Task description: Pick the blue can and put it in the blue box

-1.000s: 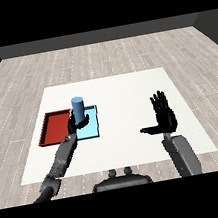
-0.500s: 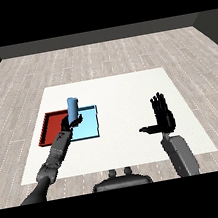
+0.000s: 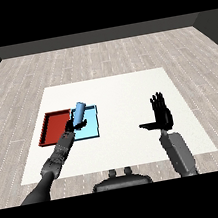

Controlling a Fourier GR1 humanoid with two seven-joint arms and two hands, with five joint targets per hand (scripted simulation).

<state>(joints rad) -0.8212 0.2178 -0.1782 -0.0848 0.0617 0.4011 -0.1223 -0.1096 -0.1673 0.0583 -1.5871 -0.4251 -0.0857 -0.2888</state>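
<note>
Curling my left hand [image 3: 73, 129] round the blue can [image 3: 79, 114], I hold it tilted over the blue tray [image 3: 93, 129], ready to lower. My right hand [image 3: 162, 116] hovers spread apart, holding nothing.

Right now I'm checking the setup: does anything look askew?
Yes. The blue can leans to the right in the left hand, over the blue tray. Nothing looks spilled or damaged.

One can [image 3: 79, 113], two trays [image 3: 92, 130].
</note>
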